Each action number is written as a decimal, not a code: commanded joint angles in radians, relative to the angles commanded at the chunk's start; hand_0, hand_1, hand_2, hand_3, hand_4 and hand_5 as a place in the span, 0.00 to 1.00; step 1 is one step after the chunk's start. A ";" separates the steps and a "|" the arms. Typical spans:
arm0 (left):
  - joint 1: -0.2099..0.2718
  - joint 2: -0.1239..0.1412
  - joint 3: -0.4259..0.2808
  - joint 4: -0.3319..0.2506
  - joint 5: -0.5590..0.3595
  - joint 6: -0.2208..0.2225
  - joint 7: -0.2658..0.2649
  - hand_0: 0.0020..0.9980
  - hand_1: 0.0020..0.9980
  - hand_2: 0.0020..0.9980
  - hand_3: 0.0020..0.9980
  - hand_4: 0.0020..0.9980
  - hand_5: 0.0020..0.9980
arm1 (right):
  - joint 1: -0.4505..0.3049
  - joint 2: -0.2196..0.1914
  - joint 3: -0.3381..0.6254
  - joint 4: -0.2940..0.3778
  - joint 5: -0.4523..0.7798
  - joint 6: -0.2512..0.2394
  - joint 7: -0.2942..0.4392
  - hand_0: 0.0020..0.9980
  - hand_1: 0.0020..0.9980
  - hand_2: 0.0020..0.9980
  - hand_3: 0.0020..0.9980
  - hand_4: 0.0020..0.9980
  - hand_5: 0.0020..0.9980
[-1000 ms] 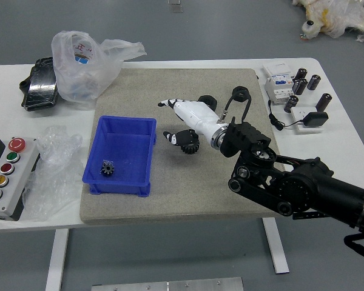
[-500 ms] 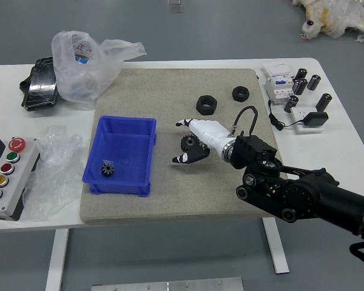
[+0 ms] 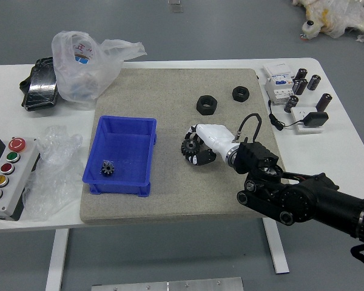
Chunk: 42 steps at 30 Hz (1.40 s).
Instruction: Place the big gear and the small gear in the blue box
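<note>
1 robot hand (image 3: 213, 138), your right, spread before, is closing narrowly around the big gear (image 3: 189, 147); on the surface (image 3: 9, 91), the blue box (image 3: 118, 187) is holding the small gear (image 3: 107, 168).

Smooth, faintly shiny plastic is seen on the blue box (image 3: 118, 188), with a matt, fine-grained, cloth-like surface on the grey-beige mat (image 3: 188, 194) and a smooth white finish on the bench (image 3: 327, 163). Matt black is shown by the big gear (image 3: 190, 147) and both rings (image 3: 206, 105) (image 3: 241, 94), while the small gear (image 3: 107, 167) is too small for its material to be told. Thin, creased, glossy film is noted on the clear bags (image 3: 79, 66) (image 3: 51, 176) and black packet (image 3: 42, 88); smooth white casing is seen on the robot hand (image 3: 192, 145), bright metal on its wrist ring (image 3: 232, 155).
</note>
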 joint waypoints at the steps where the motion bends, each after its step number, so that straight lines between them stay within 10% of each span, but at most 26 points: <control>1: 0.000 0.000 0.001 0.000 -0.001 0.000 -0.001 0.69 0.58 0.56 0.66 0.64 0.41 | 0.000 -0.001 0.001 0.000 -0.001 -0.005 0.003 0.54 0.47 0.32 0.41 0.21 0.00; 13: 0.002 0.000 -0.002 -0.001 0.000 0.001 0.001 0.69 0.58 0.56 0.66 0.64 0.42 | 0.042 -0.024 0.058 0.153 -0.066 -0.036 0.010 0.54 0.47 0.31 0.39 0.17 0.00; 20: 0.001 0.001 -0.003 -0.001 0.002 0.000 0.003 0.69 0.58 0.56 0.66 0.64 0.43 | 0.114 0.031 0.016 0.270 -0.089 -0.047 0.021 0.57 0.48 0.36 0.42 0.25 0.00; 22: 0.000 0.002 -0.003 -0.002 0.003 0.000 0.004 0.69 0.58 0.56 0.67 0.64 0.44 | 0.131 0.048 -0.007 0.275 -0.094 -0.040 0.026 0.62 0.57 0.53 0.49 0.32 0.00; 27: -0.001 0.004 -0.006 -0.002 0.007 -0.002 0.006 0.69 0.58 0.56 0.67 0.64 0.44 | 0.151 0.075 -0.052 0.253 -0.092 0.013 0.025 0.62 0.57 0.53 0.49 0.32 0.00; 28: -0.001 0.004 -0.006 -0.002 0.007 -0.002 0.006 0.69 0.58 0.56 0.67 0.65 0.45 | 0.152 0.077 -0.055 0.249 -0.092 0.020 0.023 0.74 0.77 0.77 0.67 0.28 0.13; 33: 0.000 0.004 -0.008 -0.002 0.010 -0.003 0.007 0.69 0.58 0.56 0.67 0.65 0.45 | 0.151 0.084 -0.067 0.216 -0.094 0.070 0.008 0.74 0.77 0.77 0.67 0.28 0.13; 34: 0.000 0.004 -0.008 -0.002 0.011 -0.003 0.007 0.69 0.58 0.56 0.67 0.65 0.45 | 0.150 0.084 -0.068 0.212 -0.096 0.075 0.004 0.82 0.86 0.88 0.86 0.45 0.14; 42: -0.003 0.005 -0.007 -0.002 0.012 -0.003 0.005 0.69 0.58 0.56 0.67 0.65 0.45 | 0.140 0.076 -0.051 0.205 -0.114 0.089 -0.009 0.86 0.90 0.92 0.94 0.56 0.13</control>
